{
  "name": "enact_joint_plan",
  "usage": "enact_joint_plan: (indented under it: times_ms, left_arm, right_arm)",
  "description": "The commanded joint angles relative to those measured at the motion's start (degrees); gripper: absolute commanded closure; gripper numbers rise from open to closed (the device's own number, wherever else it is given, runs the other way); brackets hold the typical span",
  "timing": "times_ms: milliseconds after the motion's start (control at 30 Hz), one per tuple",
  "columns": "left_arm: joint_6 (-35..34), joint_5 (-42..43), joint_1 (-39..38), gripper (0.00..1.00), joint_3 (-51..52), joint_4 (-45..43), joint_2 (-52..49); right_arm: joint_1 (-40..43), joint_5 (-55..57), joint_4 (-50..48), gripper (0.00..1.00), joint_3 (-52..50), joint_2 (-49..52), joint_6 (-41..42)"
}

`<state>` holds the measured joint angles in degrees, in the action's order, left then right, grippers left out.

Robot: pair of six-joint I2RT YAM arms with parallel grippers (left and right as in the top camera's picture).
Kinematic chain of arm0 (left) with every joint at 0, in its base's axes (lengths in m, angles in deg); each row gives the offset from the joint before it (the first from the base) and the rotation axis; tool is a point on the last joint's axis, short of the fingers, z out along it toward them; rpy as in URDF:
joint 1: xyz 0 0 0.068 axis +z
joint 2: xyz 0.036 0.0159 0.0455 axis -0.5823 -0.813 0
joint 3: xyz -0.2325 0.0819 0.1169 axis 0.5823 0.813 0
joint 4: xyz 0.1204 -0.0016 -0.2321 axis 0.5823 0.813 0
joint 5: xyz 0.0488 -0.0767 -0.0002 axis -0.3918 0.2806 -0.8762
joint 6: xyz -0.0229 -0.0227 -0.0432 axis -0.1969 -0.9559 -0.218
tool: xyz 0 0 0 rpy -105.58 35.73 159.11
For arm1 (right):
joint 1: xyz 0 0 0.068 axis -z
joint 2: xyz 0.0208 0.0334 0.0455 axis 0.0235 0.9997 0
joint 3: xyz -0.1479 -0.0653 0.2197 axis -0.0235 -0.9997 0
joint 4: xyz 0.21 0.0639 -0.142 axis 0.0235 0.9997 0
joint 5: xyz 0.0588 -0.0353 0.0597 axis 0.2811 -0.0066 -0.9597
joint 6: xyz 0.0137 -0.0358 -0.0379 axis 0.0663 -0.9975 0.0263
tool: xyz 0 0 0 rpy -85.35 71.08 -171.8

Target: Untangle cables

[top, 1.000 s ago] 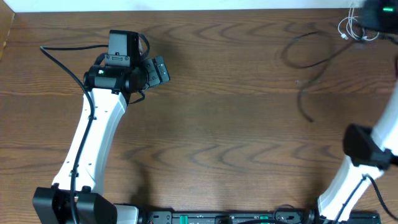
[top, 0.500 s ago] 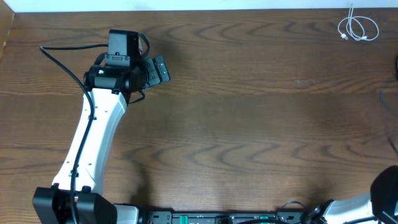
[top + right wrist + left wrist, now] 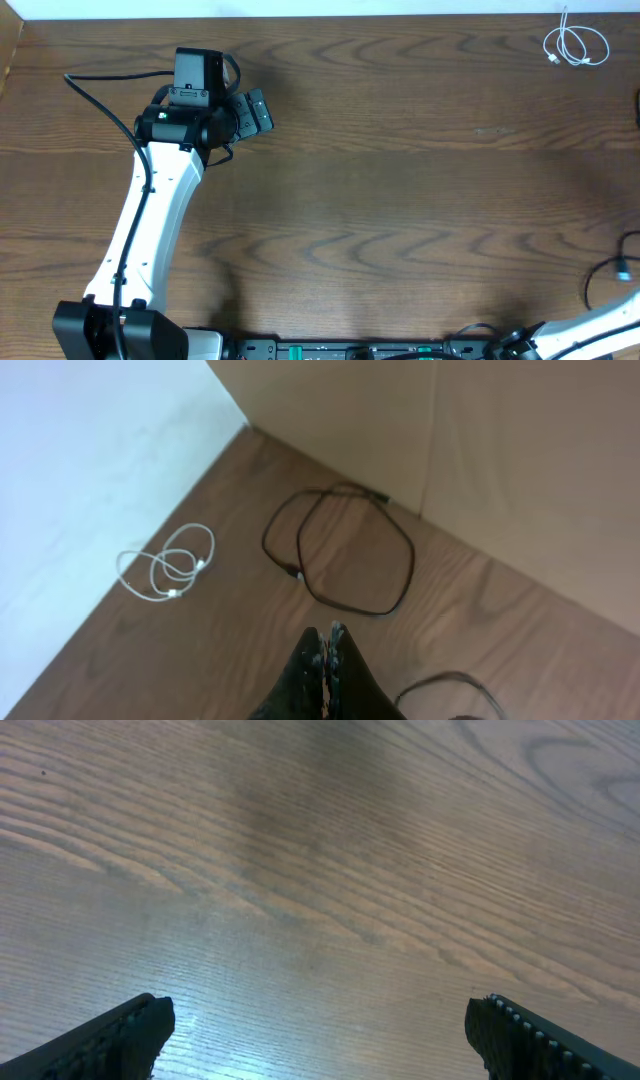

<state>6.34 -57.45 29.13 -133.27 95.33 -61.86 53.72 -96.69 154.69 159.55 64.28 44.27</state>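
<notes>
Your R pincer [image 3: 328, 643] is the one to use. Its jaws are pressed together on a dark cable that hangs from them. In the R wrist view two other cords lie ahead of the tips, in the far R corner of the table [image 3: 400, 200]:

- **Black cable** [image 3: 345, 550]: straight ahead, a touch right. It's a wide flat loop, doubled on its left side, with the long axis roughly across the view. Its far edge is close to the beige panel [image 3: 470, 440].
- **White cable** [image 3: 165, 565]: ahead-left, a small tight coil near the table edge. From overhead it sits at top R [image 3: 575, 45].

Those two cords look apart with no crossing visible, so I'd judge the job nearly done.

A further dark loop at the bottom of the wrist view could be cord or arm wiring; can't tell which.

The L pincer [image 3: 255, 112] is spread wide and empty. It's well away on the far L side, with only bare wood under it, so it's no use here w/o a long reach.

Containers: none in any view.
</notes>
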Motion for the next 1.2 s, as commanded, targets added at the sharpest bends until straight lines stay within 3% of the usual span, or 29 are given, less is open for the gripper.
enact_joint_plan:
  times_ms: [0,167,433,533,733,933,1100,1133,1167]
  left_arm:
    - [0.1,-0.3,0.0,0.01,-0.1,0.0,-0.3]
    - [0.1,-0.3,0.0,0.01,-0.1,0.0,-0.3]
    - [0.1,-0.3,0.0,0.01,-0.1,0.0,-0.3]
    - [0.1,-0.3,0.0,0.01,-0.1,0.0,-0.3]
    - [0.1,-0.3,0.0,0.01,-0.1,0.0,-0.3]
    - [0.1,-0.3,0.0,0.01,-0.1,0.0,-0.3]
    - [0.1,-0.3,0.0,0.01,-0.1,0.0,-0.3]
    - [0.1,-0.3,0.0,0.01,-0.1,0.0,-0.3]
    - [0.1,-0.3,0.0,0.01,-0.1,0.0,-0.3]
  right_arm:
    - [0.4,-2.8,-0.8,0.99,0.2,2.6,0.7]
    - [0.3,-6.9,-0.8,0.99,0.2,5.5,0.5]
    - [-2.2,-17.2,1.5,0.57,0.2,4.7,-5.7]
    - [-5.5,-16.9,3.6,0.5,0.2,3.6,-8.4]
    - [-13.4,-11.0,7.0,0.48,0.2,0.3,-9.5]
    - [-19.3,-5.0,7.0,0.36,0.2,-4.3,-9.4]
    - [-22.9,-5.4,7.0,0.23,0.2,-9.2,-8.8]
    - [-23.8,-5.5,7.0,0.17,0.2,-10.2,-8.8]
    - [-24.7,-5.5,7.0,0.05,0.2,-11.3,-8.7]
